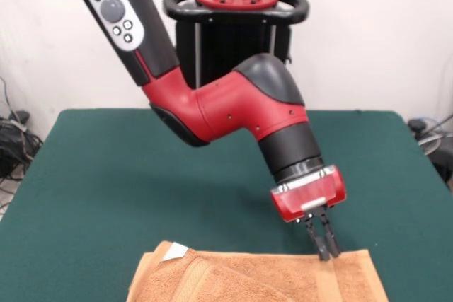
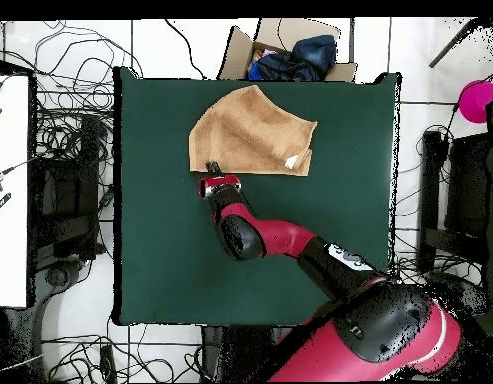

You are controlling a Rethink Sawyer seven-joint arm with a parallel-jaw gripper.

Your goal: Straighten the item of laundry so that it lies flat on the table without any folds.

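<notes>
The orange-tan towel (image 1: 248, 277) lies at the near edge of the green table (image 1: 106, 175), with a fold ridge across it and its white tag (image 1: 175, 251) at the far left corner. In the overhead view the towel (image 2: 250, 130) sits near the table's (image 2: 170, 260) top edge, its left side folded to a slant, its tag (image 2: 291, 161) at the lower right. My gripper (image 1: 327, 251) points down at the towel's far edge, right of centre. Its fingers are close together and pinch that edge. It also shows in the overhead view (image 2: 212, 168).
A cardboard box (image 2: 290, 55) holding dark blue cloth stands just beyond the table's top edge in the overhead view. A pink object (image 2: 477, 100) is at the right. Cables cover the floor at the left, next to a white surface (image 2: 8, 190).
</notes>
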